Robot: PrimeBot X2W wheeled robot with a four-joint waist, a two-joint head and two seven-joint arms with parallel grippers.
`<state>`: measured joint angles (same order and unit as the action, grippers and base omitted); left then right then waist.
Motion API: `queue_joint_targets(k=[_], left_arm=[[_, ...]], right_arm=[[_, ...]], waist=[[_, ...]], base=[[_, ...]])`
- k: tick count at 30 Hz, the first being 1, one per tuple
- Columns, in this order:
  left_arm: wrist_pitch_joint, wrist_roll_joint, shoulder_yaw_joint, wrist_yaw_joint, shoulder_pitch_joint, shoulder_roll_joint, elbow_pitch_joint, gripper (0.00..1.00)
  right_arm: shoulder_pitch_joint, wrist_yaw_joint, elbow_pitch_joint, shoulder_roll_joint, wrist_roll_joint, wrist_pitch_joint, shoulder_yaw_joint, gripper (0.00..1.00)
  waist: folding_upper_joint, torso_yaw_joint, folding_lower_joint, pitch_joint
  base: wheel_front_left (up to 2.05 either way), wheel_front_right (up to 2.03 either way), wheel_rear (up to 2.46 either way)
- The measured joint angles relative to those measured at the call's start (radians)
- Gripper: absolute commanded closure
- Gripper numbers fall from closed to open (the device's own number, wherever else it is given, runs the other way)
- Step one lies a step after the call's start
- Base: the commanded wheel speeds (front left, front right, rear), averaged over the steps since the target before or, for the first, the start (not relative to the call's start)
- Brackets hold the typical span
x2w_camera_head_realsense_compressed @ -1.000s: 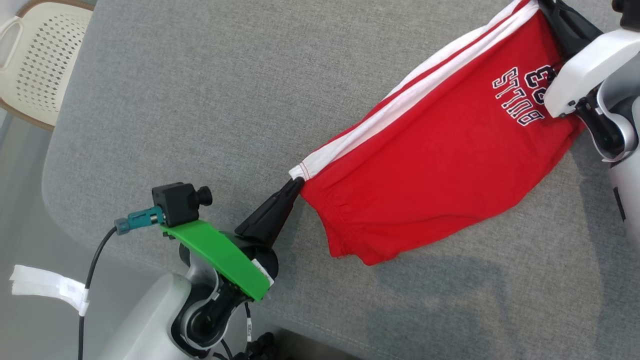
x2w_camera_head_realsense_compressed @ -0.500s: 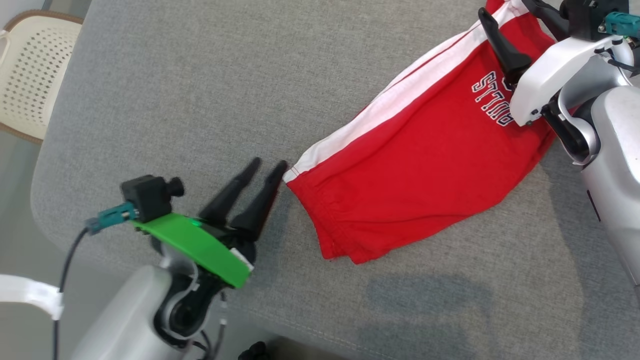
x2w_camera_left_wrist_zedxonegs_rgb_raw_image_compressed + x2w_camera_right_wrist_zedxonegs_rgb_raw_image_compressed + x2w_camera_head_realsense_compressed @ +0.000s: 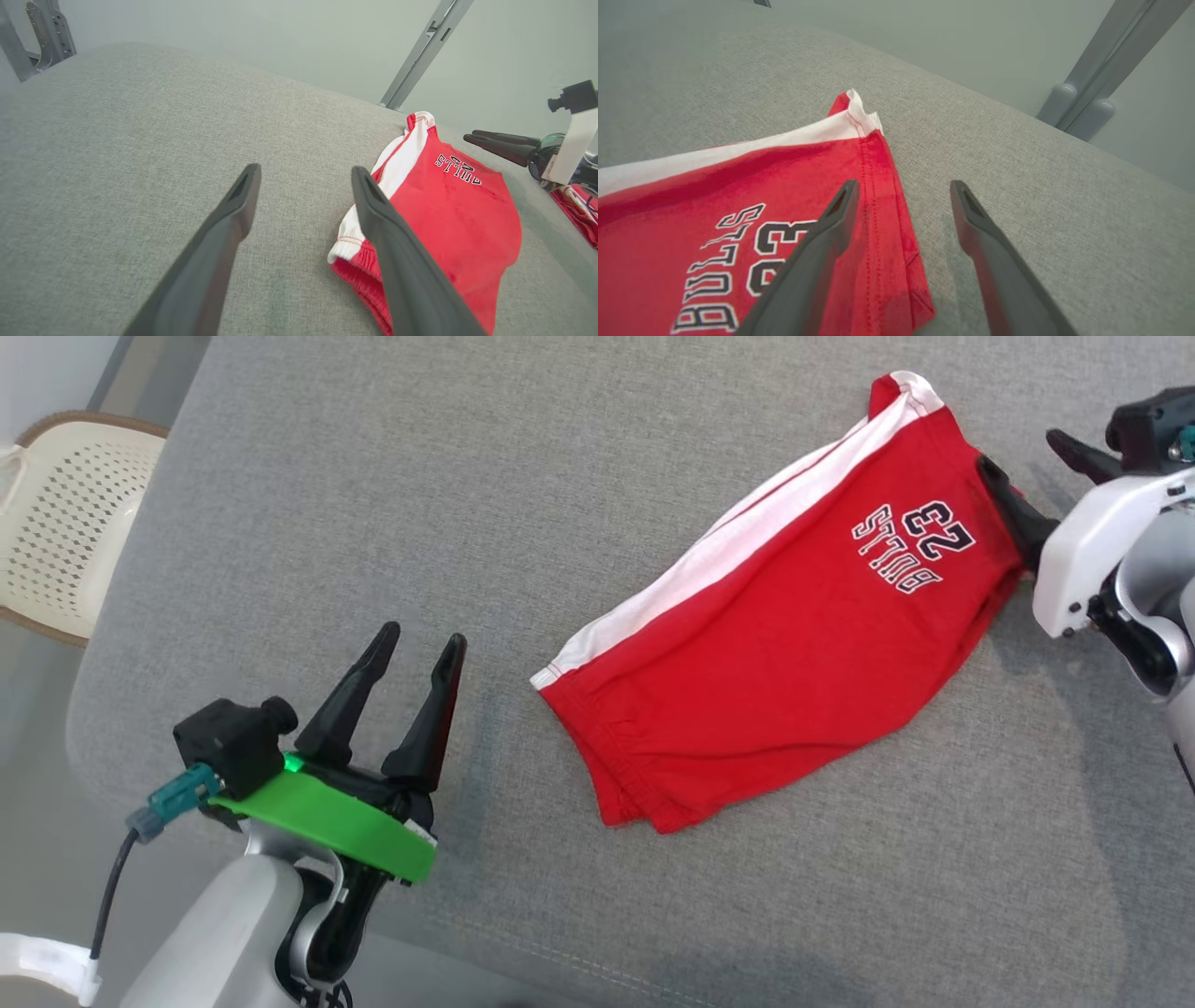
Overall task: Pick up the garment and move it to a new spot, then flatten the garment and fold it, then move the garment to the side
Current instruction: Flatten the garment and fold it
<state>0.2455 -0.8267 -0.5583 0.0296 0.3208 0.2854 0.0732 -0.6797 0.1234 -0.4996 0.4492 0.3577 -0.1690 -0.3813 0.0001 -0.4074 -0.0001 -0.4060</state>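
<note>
Both jaws wide, nothing held. Red garment (image 3: pixel 775 663) flat on grey cushion (image 3: pixel 467 476), long axis 8-to-2 o'clock in head view. At 9 o'clock, left gripper (image 3: pixel 422 637) near waistband end, clear of cloth. At 2 o'clock, right gripper (image 3: pixel 1019 453), one finger over hem edge. Likely nearer: right.

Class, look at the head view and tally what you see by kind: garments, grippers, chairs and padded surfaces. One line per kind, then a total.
Garments: 1, the red shorts
Grippers: 2, the left gripper and the right gripper
Chairs: 0
Padded surfaces: 1, the grey padded surface
Total: 4
</note>
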Motion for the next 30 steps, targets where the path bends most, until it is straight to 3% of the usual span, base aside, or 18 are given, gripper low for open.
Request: queue_joint_targets(k=[7, 16, 17, 18, 22, 27, 30], left_arm=[[0.006, 0.107, 0.012, -0.063, -0.057, -0.010, 0.014, 0.00], [0.006, 0.120, 0.069, -0.076, -0.119, -0.047, 0.012, 0.00], [0.006, 0.123, 0.084, -0.083, -0.120, -0.050, 0.007, 0.00], [0.006, 0.128, 0.100, -0.083, -0.120, -0.052, 0.004, 0.00], [0.006, 0.147, 0.146, -0.084, -0.138, -0.057, -0.003, 0.00], [0.006, 0.167, 0.167, -0.083, -0.173, -0.067, -0.002, 0.00], [0.006, 0.175, 0.167, -0.073, -0.193, -0.066, 0.002, 0.00]], right_arm=[[0.029, 0.000, -0.080, 0.022, 0.038, -0.071, 0.025, 0.00], [0.009, 0.000, -0.159, 0.032, 0.028, -0.190, -0.013, 0.00], [0.006, -0.001, -0.165, 0.030, 0.029, -0.202, -0.019, 0.62], [0.005, 0.000, -0.169, 0.027, 0.029, -0.213, -0.025, 1.00], [0.006, 0.000, -0.166, -0.004, 0.061, -0.224, -0.036, 1.00], [0.061, 0.000, -0.169, -0.072, 0.264, -0.193, 0.118, 1.00], [0.118, 0.001, -0.166, -0.075, 0.334, -0.170, 0.185, 1.00]], waist=[[0.0000, -0.062, 0.0000, 0.029], [0.0000, -0.138, 0.0000, 0.047], [0.0000, -0.140, 0.0000, 0.051], [0.0000, -0.141, 0.0000, 0.055], [0.0000, -0.128, 0.0000, 0.072], [0.0000, -0.090, 0.0000, 0.100], [0.0000, -0.059, 0.0000, 0.119]], base=[[0.00, 0.00, 0.00], [0.00, 0.00, 0.00], [0.00, 0.00, 0.00], [0.00, 0.00, 0.00], [0.00, 0.00, 0.00], [0.00, 0.00, 0.00], [0.00, 0.00, 0.00]])
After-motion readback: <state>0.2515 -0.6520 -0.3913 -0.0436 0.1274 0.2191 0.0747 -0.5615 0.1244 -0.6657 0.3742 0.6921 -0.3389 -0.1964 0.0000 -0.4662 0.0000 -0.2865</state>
